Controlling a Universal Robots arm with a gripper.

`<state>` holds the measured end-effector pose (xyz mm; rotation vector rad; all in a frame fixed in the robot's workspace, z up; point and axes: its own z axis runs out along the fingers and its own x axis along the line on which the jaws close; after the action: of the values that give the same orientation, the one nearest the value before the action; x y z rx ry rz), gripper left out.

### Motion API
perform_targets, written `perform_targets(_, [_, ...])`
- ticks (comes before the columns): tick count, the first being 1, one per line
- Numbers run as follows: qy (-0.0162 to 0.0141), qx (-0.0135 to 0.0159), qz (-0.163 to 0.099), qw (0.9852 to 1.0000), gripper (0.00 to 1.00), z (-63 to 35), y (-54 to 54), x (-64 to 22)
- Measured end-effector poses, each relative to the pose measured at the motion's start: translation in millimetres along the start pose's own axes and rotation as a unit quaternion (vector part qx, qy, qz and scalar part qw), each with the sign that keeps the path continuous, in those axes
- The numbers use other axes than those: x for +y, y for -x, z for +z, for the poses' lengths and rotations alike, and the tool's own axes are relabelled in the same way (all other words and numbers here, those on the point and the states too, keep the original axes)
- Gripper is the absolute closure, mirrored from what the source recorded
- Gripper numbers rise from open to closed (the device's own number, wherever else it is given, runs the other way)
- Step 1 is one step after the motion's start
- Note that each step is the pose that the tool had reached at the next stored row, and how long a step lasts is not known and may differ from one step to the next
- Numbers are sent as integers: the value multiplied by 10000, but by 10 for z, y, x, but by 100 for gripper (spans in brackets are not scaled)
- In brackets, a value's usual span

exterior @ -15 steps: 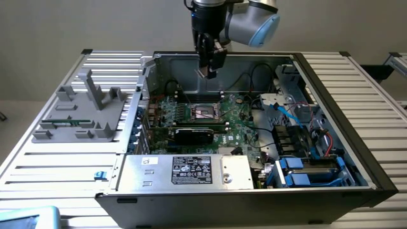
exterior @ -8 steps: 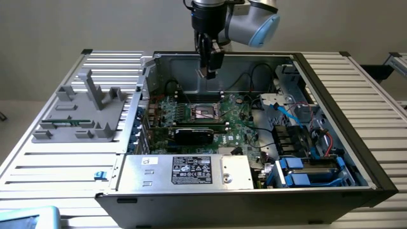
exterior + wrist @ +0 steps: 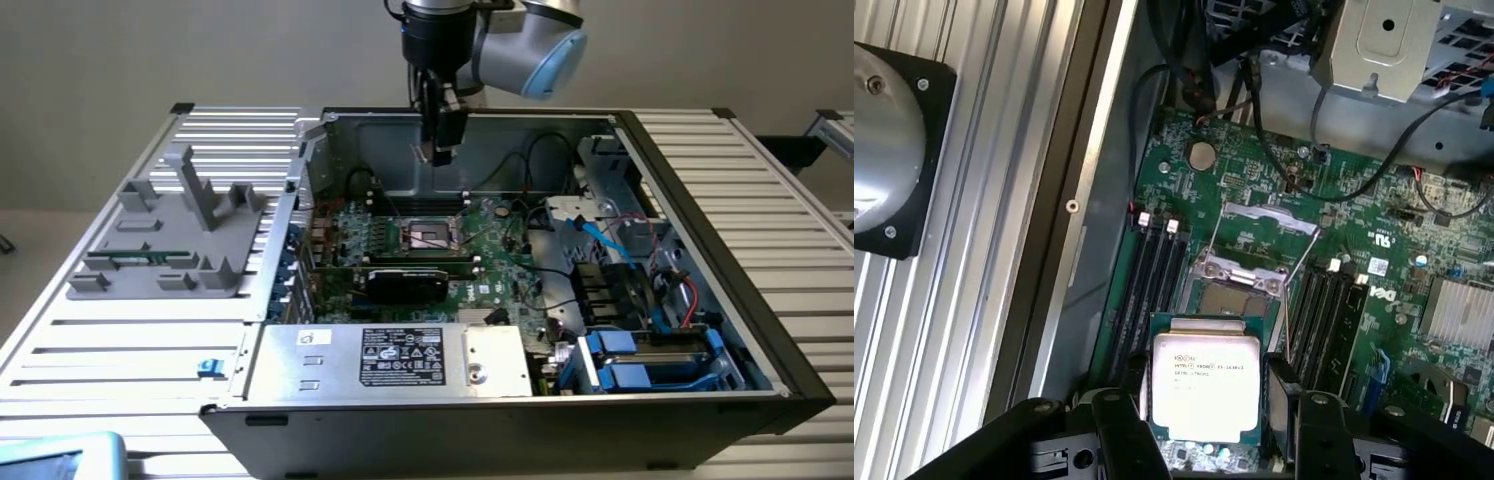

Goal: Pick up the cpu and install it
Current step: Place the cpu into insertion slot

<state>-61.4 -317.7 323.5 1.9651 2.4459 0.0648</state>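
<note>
The cpu (image 3: 1206,385), a flat square chip with a silver printed top and a thin rim, sits between my gripper's two black fingers (image 3: 1119,430), and the gripper (image 3: 1209,420) is shut on it. It hangs above the green motherboard (image 3: 1374,270), a short way from the open socket (image 3: 1239,290), whose metal bracket is raised. In the exterior view my gripper (image 3: 441,152) points straight down inside the open computer case (image 3: 747,330), well above the socket (image 3: 430,236).
A silver box with a white label (image 3: 400,360) fills the case's near side. Blue drive bays (image 3: 641,362) and cables lie at the exterior view's right. A grey fixture (image 3: 174,235) stands on the slatted table at the left. Memory slots (image 3: 1154,290) flank the socket.
</note>
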Motion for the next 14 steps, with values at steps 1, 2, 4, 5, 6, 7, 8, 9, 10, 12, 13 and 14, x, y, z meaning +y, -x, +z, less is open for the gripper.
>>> perform_targets(1, [3,1,67,10000,45,0,0,0])
perform_targets(2, [5,2,129,9999,45,0,0,0])
perform_targets(4, [9,3,255,9997,45,0,0,0])
perform_targets(5, [11,3,320,9995,45,0,0,0])
perform_targets(6, [14,2,386,9993,45,0,0,0])
perform_targets(7, [15,1,456,9990,45,0,0,0])
perform_targets(8, [17,-1,524,9986,45,0,0,0])
perform_targets(9, [19,-2,591,9982,45,0,0,0])
perform_targets(10, [20,-4,659,9978,45,0,0,0])
perform_targets(12, [24,-8,799,9968,45,-1,0,0])
perform_targets(13, [26,-9,859,9963,45,-1,0,0])
perform_targets(14, [28,-9,920,9958,45,0,0,0])
